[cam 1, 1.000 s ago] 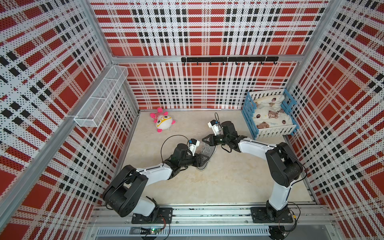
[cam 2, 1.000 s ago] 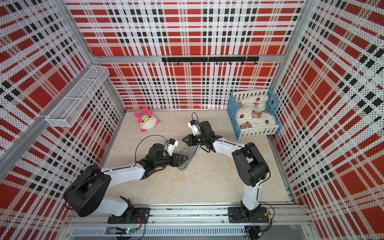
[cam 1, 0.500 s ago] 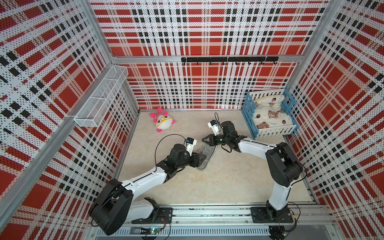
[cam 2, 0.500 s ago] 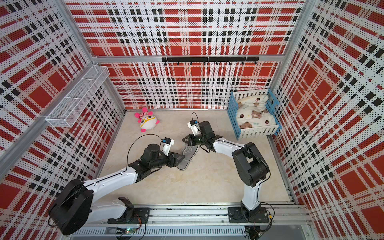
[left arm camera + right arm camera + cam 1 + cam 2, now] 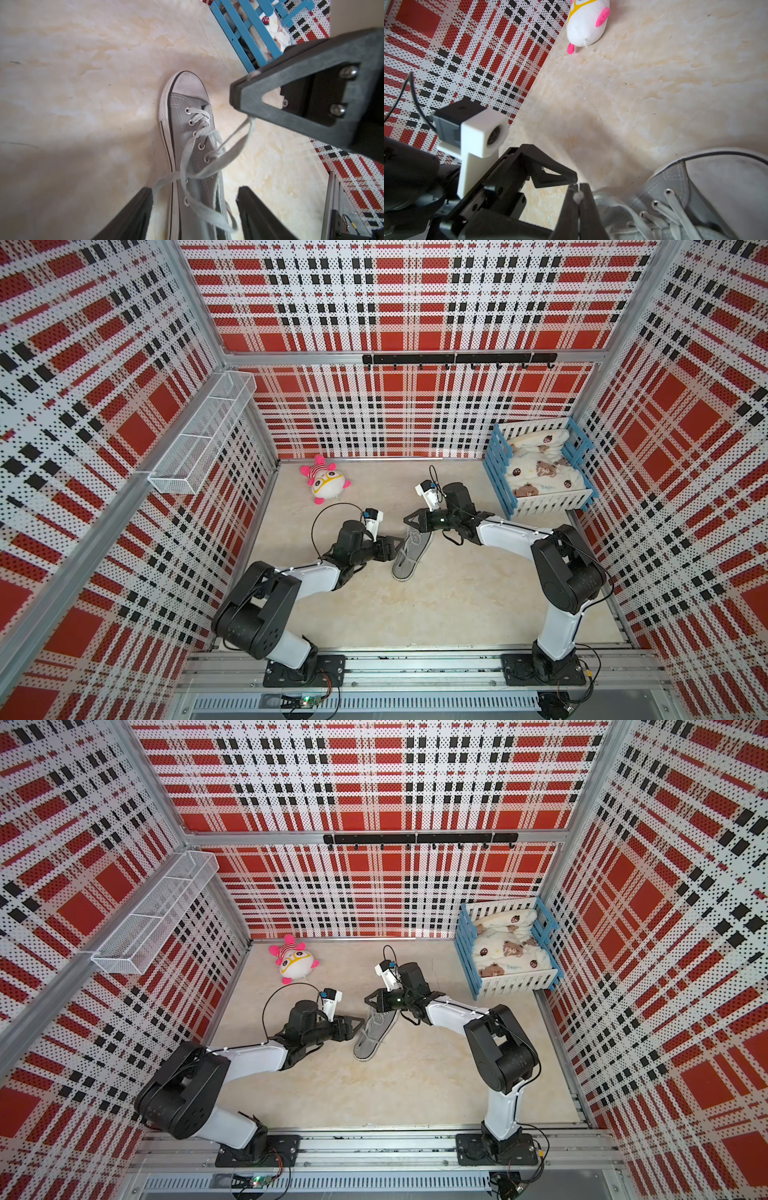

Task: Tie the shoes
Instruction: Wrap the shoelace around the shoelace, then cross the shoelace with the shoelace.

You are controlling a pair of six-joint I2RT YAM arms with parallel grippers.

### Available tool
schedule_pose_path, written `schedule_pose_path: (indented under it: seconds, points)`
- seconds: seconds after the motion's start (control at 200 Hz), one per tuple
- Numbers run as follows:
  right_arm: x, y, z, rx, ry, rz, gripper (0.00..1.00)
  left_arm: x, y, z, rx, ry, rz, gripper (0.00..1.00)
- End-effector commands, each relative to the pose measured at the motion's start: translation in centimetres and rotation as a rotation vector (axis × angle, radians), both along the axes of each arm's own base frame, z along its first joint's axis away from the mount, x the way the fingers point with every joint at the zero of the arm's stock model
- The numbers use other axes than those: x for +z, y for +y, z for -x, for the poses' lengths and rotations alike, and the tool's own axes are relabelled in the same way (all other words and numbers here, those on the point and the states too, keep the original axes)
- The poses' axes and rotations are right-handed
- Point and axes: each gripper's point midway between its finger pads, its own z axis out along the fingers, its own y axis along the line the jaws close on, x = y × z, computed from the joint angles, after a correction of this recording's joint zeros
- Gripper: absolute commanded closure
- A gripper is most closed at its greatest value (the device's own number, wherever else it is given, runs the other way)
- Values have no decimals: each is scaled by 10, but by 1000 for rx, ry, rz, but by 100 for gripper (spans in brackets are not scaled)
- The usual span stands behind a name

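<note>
Left tool (image 5: 398,546) is hanging low over the lacing of the sneaker (image 5: 411,556), jaws standing wide apart, gripping nothing. In the left wrist view one loose strand (image 5: 166,180) is trailing off the shoe's side and touching the tip of one of its fingers (image 5: 141,207). The shoe's upper is showing between the two fingers.

Right tool (image 5: 407,521) is facing the left tool from across the shoe, jaws pressed together on the lace (image 5: 245,141). The right wrist view is showing a pale nub of lace pinched between its fingers (image 5: 569,203). That lace is rising off the eyelets up to the right tool, lifted clear of the shoe.

Sneaker is lying sole-down on the surface (image 5: 436,605) between both tools, white toe cap just beside the right tool, heel end past the left tool.

Plush toy (image 5: 328,483) is sitting well apart from both tools. Blue and white crate (image 5: 540,506) is standing behind the right tool.
</note>
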Motion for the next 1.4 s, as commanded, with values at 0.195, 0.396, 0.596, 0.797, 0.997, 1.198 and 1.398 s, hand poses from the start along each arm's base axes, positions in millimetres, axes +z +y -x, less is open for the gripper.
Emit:
schedule_pose_path:
  seconds: [0.195, 0.396, 0.596, 0.797, 0.997, 1.198, 1.398]
  points:
    - [23, 0, -3, 2, -58, -33, 100, 4, -36, -6, -149, -53, 59, 28]
    - [22, 1, -4, 4, -55, -33, 100, 6, -48, -9, -163, -94, 48, 30]
    - [23, 1, -4, 3, -57, -33, 100, 7, -52, -8, -177, -102, 56, 42]
    - [25, 2, -5, 5, -60, -36, 100, 11, -50, -10, -163, -117, 55, 54]
    - [23, 2, -4, 8, -60, -30, 100, 13, -43, -11, -132, -131, 46, 64]
    - [21, 2, -5, 8, -57, -26, 100, 14, -42, -10, -130, -138, 49, 74]
    - [25, 3, -6, 9, -64, -28, 100, 14, -38, -3, -133, -133, 50, 75]
